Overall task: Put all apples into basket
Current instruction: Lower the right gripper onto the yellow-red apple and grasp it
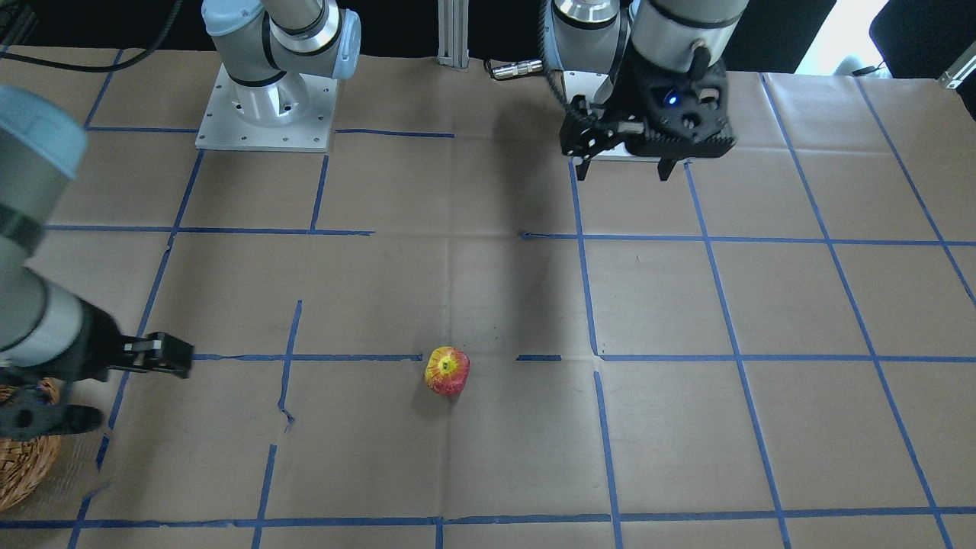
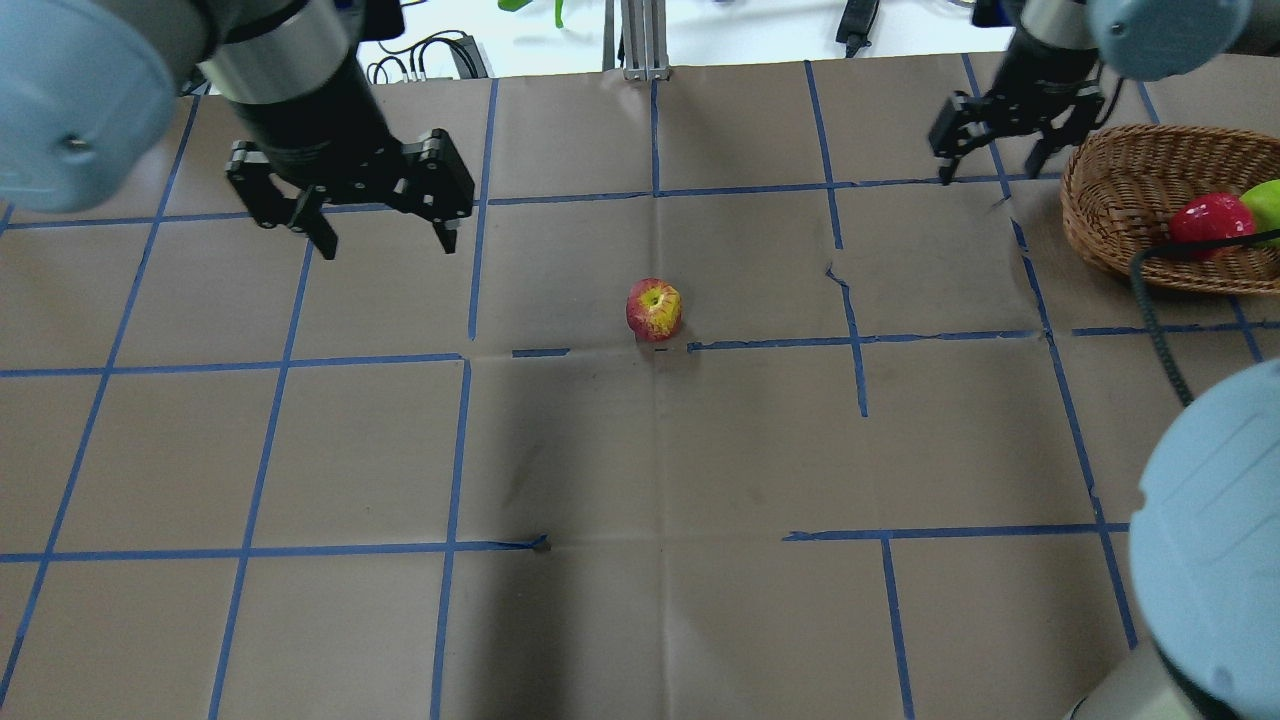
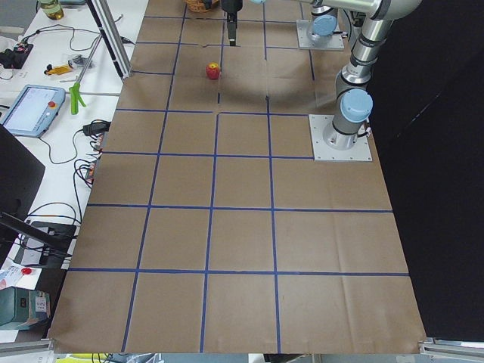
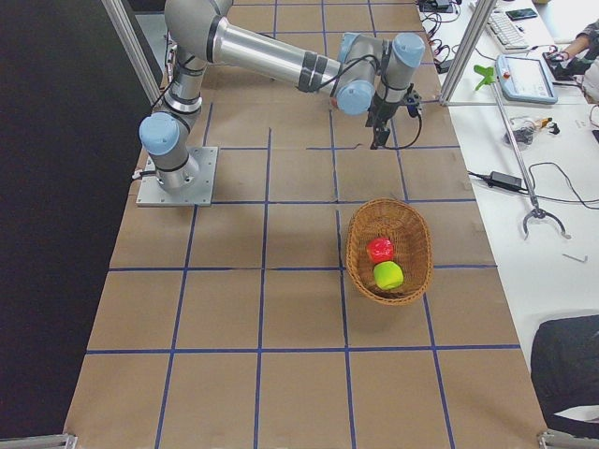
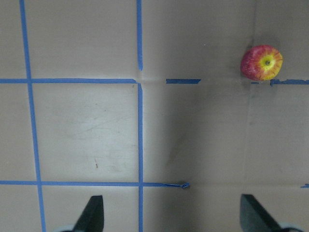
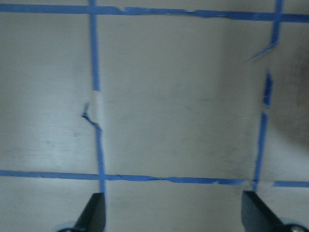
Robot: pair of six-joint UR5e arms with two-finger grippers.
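The red-and-yellow apple sits alone on the paper-covered table near its middle; it also shows in the front view and the left wrist view. The wicker basket stands at the far right and holds the deep red apple and the green apple. My left gripper is open and empty, hovering to the left of and behind the loose apple. My right gripper is open and empty, just left of the basket's rim. In the right side view the basket shows both apples inside.
Blue tape lines grid the brown paper. The two arm bases stand at the robot's edge. A black cable hangs over the basket's near side. An aluminium post stands at the far edge, with benches of tools beyond.
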